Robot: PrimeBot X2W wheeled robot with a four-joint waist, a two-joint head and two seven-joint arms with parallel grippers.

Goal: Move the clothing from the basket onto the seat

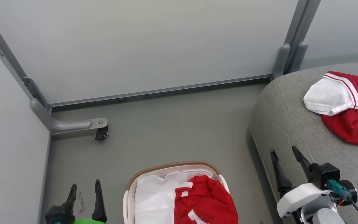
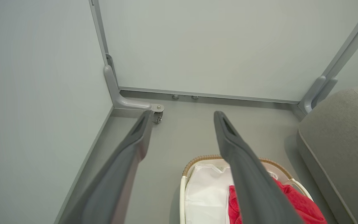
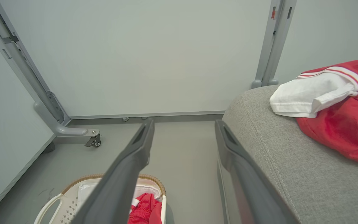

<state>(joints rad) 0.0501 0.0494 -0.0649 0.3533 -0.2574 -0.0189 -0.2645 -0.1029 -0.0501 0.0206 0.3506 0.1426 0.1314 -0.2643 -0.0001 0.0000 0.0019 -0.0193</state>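
In the head view the left pincer (image 1: 85, 183) sits at the lower left of the frame. Its two dark fingers are spread wide with nothing between them, over the bare grey floor (image 1: 166, 124). The basket (image 1: 172, 165) stands at the bottom centre, just right of that pincer and apart from it. A white liner (image 1: 154, 196) shows in its left half, and a red garment (image 1: 207, 202) with white trim is heaped in its right half, reaching the right rim.

The right pincer (image 1: 283, 149) is at the lower right, equally wide and empty. Its tips lie over the rounded front edge of the seat (image 1: 291, 124), the grey cushion along the right side of the frame. The red garment lies below and to the left of this pincer, well apart. At the upper right, a striped garment (image 1: 350, 124), red with a white part and a red-and-white band, lies on the seat. It is up and to the right of the pincer's tips and not touching them.

In the left wrist view the basket is at the bottom, right of centre, and one finger crosses in front of the red garment. In the right wrist view the basket is at the lower left, partly behind a finger, and the striped garment is at the right edge. A caster (image 1: 101, 133) stands at left centre in the head view, above the left pincer.
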